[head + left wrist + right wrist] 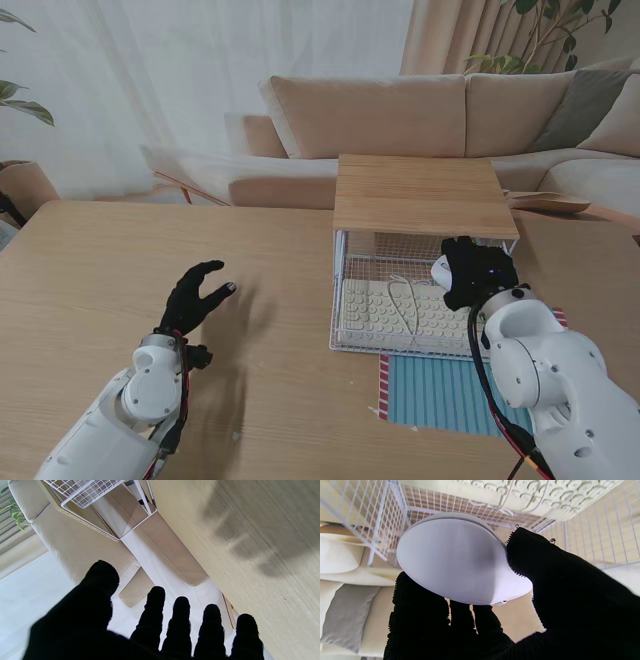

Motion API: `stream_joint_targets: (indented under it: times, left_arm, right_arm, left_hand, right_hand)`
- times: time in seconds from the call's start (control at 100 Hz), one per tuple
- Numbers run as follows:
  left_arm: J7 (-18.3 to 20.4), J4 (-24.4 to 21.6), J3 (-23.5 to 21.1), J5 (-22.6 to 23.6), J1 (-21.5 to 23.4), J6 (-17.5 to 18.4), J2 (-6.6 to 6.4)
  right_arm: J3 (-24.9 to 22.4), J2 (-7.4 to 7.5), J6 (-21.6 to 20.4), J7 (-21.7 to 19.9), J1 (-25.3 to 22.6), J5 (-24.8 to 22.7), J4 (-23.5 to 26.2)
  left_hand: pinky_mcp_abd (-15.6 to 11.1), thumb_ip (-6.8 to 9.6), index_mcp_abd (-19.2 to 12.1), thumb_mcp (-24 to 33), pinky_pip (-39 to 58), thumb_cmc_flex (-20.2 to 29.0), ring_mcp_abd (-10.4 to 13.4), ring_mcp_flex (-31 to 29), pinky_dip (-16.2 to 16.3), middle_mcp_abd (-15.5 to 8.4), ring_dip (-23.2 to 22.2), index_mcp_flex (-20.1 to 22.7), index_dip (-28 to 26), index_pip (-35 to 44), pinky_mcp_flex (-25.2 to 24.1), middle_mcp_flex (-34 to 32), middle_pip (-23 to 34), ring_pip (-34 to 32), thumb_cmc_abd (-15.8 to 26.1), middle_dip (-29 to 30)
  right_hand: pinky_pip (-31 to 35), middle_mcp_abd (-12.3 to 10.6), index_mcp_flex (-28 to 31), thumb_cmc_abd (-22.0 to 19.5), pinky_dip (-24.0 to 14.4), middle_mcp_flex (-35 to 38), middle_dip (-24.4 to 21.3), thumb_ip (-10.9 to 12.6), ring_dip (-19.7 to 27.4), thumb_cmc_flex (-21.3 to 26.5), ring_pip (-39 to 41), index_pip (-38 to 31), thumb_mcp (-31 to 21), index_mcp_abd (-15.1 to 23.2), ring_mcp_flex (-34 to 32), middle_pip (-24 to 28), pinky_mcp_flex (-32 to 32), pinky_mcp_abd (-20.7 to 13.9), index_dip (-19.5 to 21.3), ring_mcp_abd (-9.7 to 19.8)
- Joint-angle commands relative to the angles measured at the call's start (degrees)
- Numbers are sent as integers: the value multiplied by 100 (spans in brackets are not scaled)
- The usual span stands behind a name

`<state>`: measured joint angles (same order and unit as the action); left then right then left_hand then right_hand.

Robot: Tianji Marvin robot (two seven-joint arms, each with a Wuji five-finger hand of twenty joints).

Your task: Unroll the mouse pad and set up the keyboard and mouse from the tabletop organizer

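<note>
Item, mouse [460,560]: white, pinched between the thumb and fingers [420,610] of the right hand [478,272] at the open front of the wire organizer [345,250], centre right of the stand view, a grip that reads as suited to carrying it clear of the basket. Item, keyboard [385,305]: cream, lying flat in the organizer's lower tier with its cable looped on top, under the wooden shelf [425,193]; the striped mouse pad [440,392] lies spread flat at the lower right, just in front, presumably ready to receive both. Item, left hand [195,297]: lower left of the frame, over bare table [90,290], fingers spread and holding nothing, apparently kept out of the way.
</note>
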<state>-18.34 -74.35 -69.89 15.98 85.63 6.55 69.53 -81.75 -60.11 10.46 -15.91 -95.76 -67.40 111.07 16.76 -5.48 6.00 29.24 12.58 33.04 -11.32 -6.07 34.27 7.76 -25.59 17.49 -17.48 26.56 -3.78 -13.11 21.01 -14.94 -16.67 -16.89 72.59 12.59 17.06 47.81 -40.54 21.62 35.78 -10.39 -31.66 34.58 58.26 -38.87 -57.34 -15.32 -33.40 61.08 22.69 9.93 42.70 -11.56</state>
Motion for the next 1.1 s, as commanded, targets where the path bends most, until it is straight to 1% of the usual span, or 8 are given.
stream_joint_targets:
  times: [0.0, 0.24, 0.4, 0.56, 0.81, 0.93, 1.09]
  left_arm:
    - [83, -40, 6, 5, 24, 29, 15]
    - [92, -108, -6, 40, 63, 80, 2]
    - [91, -132, -1, 51, 82, 94, -1]
    - [97, -115, 19, 56, 70, 101, -2]
    - [103, -107, 32, 66, 65, 82, -3]
    - [92, -95, 29, 82, 59, 82, -3]
    - [32, -56, -28, 112, 38, 79, 5]
  right_arm:
    - [-109, -24, -17, 22, -178, -37, 194]
    - [-779, -97, -216, 520, -884, -14, 692]
    - [-1120, -159, -186, 896, -1363, -24, 935]
    - [-1420, -223, -107, 1269, -1796, 3, 1067]
    - [-1655, -304, 181, 1743, -2218, 51, 1044]
    - [-1686, -338, 351, 1982, -2343, 93, 941]
    - [-1669, -367, 580, 2183, -2446, 153, 770]
  left_hand:
    - [46, 179, 1, 98, -199, -33, 45, 181, 178, 56, -118, -86, 61, -78, 43, 123, -15, 28, -84, 30]
    - [45, 179, 26, 99, -231, -43, 51, 174, 217, 56, -120, -81, 60, -76, 56, 122, -4, 20, -79, 24]
    - [44, 179, 28, 97, -249, -46, 51, 177, 234, 55, -117, -76, 63, -82, 60, 123, -3, 24, -75, 24]
    - [49, 180, 26, 95, -264, -40, 52, 177, 251, 52, -117, -69, 64, -84, 65, 125, -4, 21, -78, 24]
    - [49, 180, 37, 91, -281, -46, 58, 177, 269, 56, -116, -73, 65, -87, 64, 123, -11, 20, -76, 28]
    - [51, 180, 37, 92, -285, -49, 51, 178, 278, 55, -116, -73, 65, -89, 70, 122, -6, 20, -74, 25]
    - [51, 181, 37, 98, -292, -46, 47, 178, 286, 57, -118, -70, 65, -88, 70, 123, -2, 17, -78, 23]
  right_hand:
    - [272, -47, 76, -288, -150, 177, 2, 250, -245, 1343, 1378, -189, -1129, 80, -837, 342, 117, -206, -33, 342]
    - [302, -43, 126, -342, -183, 180, -12, 210, -251, 1410, 1377, -170, -1049, 93, -852, 341, 138, -178, -48, 321]
    - [303, -34, 139, -341, -196, 197, -22, 207, -258, 1484, 1376, -150, -1040, 78, -860, 338, 136, -177, -57, 296]
    - [306, -33, 158, -351, -213, 201, -28, 203, -268, 1508, 1375, -127, -1024, 72, -850, 332, 114, -178, -68, 272]
    - [304, -18, 155, -377, -236, 211, -37, 198, -275, 1559, 1373, -109, -1012, 69, -828, 322, 79, -165, -71, 237]
    - [310, -18, 169, -373, -249, 211, -37, 201, -282, 1566, 1382, -99, -1007, 74, -827, 322, 74, -162, -73, 230]
    - [320, 11, 176, -388, -267, 219, -41, 205, -279, 1584, 1384, -89, -998, 70, -814, 309, 60, -159, -72, 221]
